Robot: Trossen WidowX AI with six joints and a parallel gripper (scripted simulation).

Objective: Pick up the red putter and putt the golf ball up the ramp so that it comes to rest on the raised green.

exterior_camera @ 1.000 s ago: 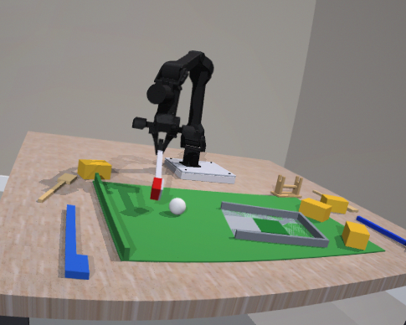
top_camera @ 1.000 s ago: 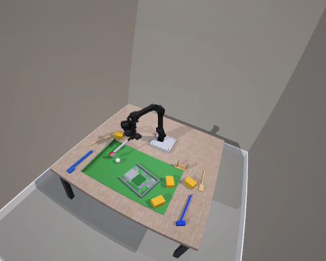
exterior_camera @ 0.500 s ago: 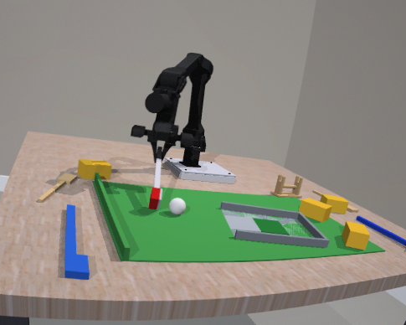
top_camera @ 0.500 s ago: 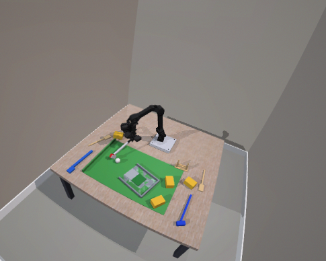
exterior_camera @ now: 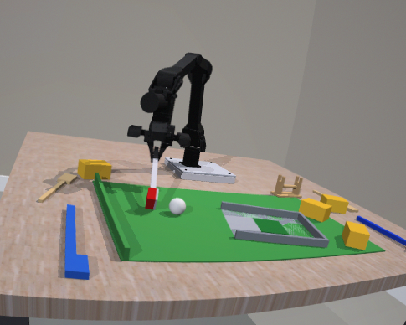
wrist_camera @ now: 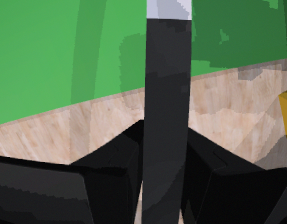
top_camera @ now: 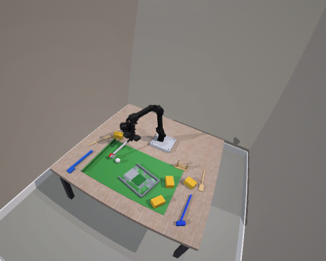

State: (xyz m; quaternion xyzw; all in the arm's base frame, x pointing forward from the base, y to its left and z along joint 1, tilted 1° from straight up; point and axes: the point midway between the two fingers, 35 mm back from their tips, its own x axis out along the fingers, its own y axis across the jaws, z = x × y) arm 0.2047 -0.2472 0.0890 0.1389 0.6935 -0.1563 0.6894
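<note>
My gripper [exterior_camera: 156, 154] [wrist_camera: 158, 128] is shut on the dark grip of the red putter, whose white shaft [top_camera: 120, 148] [exterior_camera: 154, 173] slants down over the green mat. Its red head [top_camera: 111, 155] [exterior_camera: 151, 198] is low over the mat, on the green-wall side of the golf ball, with a small gap between them. The white golf ball [top_camera: 117, 161] [exterior_camera: 177, 206] rests on the mat [top_camera: 100, 168] [exterior_camera: 175, 243]. The grey ramp [top_camera: 132, 173] [exterior_camera: 237, 221] faces the ball and leads to the dark raised green [top_camera: 138, 179] [exterior_camera: 271, 226]. The wrist view does not show the head or ball.
A green wall [top_camera: 98, 156] [exterior_camera: 112, 218] edges the mat. Grey rails [top_camera: 150, 188] [exterior_camera: 280, 239] border the raised green. Yellow blocks [top_camera: 169, 181] [exterior_camera: 356, 235], blue putters [top_camera: 80, 161] [exterior_camera: 71, 239], wooden mallets [top_camera: 201, 186] [exterior_camera: 67, 179] and a small wooden rack [top_camera: 181, 167] [exterior_camera: 285, 193] lie around.
</note>
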